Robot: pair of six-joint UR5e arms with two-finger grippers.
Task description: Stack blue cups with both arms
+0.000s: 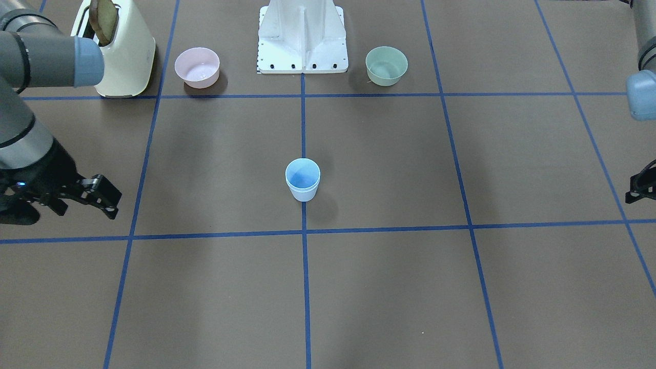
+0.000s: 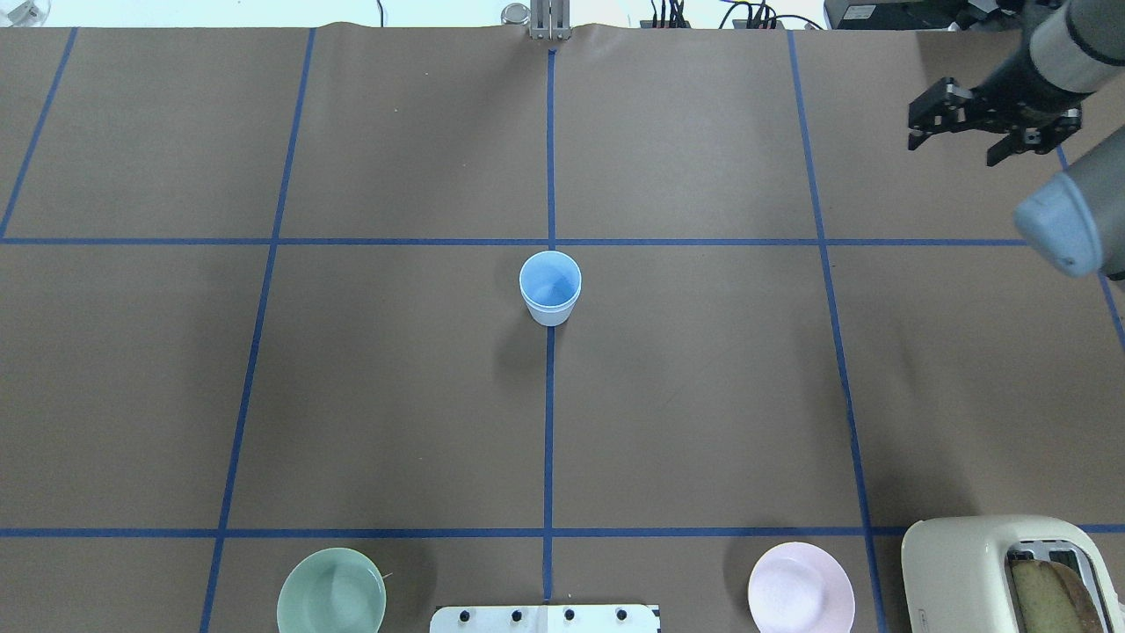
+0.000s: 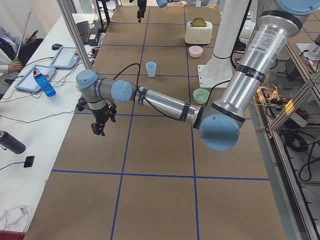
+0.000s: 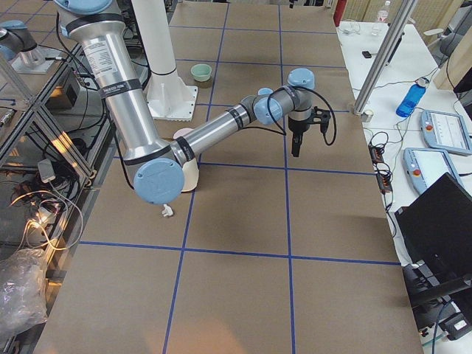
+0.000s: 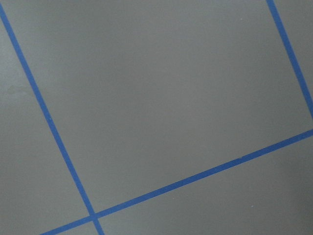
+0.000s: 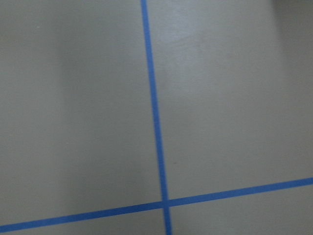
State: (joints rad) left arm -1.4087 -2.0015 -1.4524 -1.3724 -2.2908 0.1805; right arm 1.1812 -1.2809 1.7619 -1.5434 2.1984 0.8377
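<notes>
The blue cups (image 1: 302,179) stand upright as one nested stack on the blue centre line in mid-table, with a double rim showing. They also show in the overhead view (image 2: 550,287) and the left side view (image 3: 151,68). My right gripper (image 2: 954,145) hangs above the table far to the right of the stack; it is open and empty, and it also shows in the front-facing view (image 1: 114,205). My left gripper (image 3: 98,127) hangs above the table far to the other side. Only a sliver of it shows in the front-facing view (image 1: 640,192), but it is open.
A cream toaster (image 1: 120,51) holding toast stands on the robot's right, near its base. A pink bowl (image 1: 197,66) and a mint-green bowl (image 1: 386,65) flank the white base stand (image 1: 302,38). Blue tape lines grid the brown table top.
</notes>
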